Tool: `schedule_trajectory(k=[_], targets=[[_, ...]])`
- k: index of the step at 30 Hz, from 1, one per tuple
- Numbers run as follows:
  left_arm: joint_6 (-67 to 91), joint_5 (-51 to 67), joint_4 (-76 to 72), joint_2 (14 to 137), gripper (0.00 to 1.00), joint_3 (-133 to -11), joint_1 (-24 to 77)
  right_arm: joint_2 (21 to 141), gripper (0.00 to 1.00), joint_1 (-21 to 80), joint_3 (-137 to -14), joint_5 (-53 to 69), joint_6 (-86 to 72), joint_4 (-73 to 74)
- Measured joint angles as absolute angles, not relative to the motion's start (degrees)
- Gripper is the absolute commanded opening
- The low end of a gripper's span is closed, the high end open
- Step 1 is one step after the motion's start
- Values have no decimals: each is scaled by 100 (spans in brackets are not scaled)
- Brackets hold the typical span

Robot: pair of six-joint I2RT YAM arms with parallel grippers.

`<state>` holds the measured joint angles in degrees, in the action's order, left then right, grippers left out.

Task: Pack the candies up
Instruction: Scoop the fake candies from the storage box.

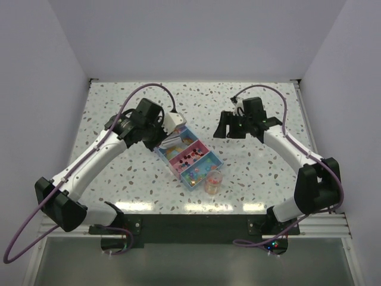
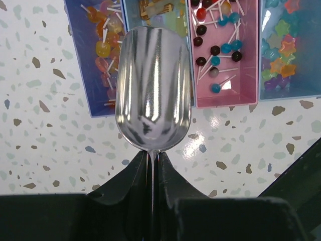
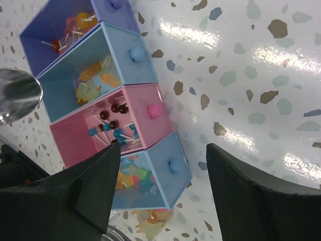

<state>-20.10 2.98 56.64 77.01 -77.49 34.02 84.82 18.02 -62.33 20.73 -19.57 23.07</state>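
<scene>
Candies (image 2: 216, 52) lay sorted in a four-compartment tray (image 2: 228, 103) at mid-bench, straight ahead of our left pincer (image 2: 154, 163), which was clamped on the handle of a metal scoop (image 2: 153, 90). The scoop's long axis pointed into the tray, mouth toward the violet and pale-blue compartments. Our right pincer (image 3: 164, 165) hung wide and empty beside the tray, so we judged the left arm nearer.

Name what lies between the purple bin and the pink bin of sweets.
A light-blue bin holding yellow and orange candies sits between the purple bin and pink bin, clearest in the right wrist view.
</scene>
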Motion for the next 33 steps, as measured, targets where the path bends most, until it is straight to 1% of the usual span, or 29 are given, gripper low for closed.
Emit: schedule_trajectory(k=[9, 13, 17, 20, 23, 24, 33], targets=[[-2010, 283, 5645, 7850, 0, -7542, 3343, 8945, 71, 2224, -6608, 2064, -1839, 2318], [-2003, 156, 5712, 8095, 0, -7546, 3332, 9312, 68, 2394, -6952, 2003, -1809, 2440], [-1959, 102, 5881, 8388, 0, -7642, 3332, 9830, 60, 2639, -7555, 1855, -1743, 2539], [-1848, 84, 6066, 8626, 0, -7856, 3332, 10099, 57, 2792, -7854, 1767, -1706, 2534], [-1723, 3, 6239, 8779, 0, -8036, 3336, 10361, 52, 2888, -8060, 1743, -1660, 2539], [-1684, -36, 6305, 8818, 0, -8097, 3339, 10442, 48, 2899, -8112, 1745, -1649, 2534], [-1295, -185, 6823, 9218, 0, -8519, 3492, 11032, 40, 2926, -8235, 1769, -1671, 2418]])
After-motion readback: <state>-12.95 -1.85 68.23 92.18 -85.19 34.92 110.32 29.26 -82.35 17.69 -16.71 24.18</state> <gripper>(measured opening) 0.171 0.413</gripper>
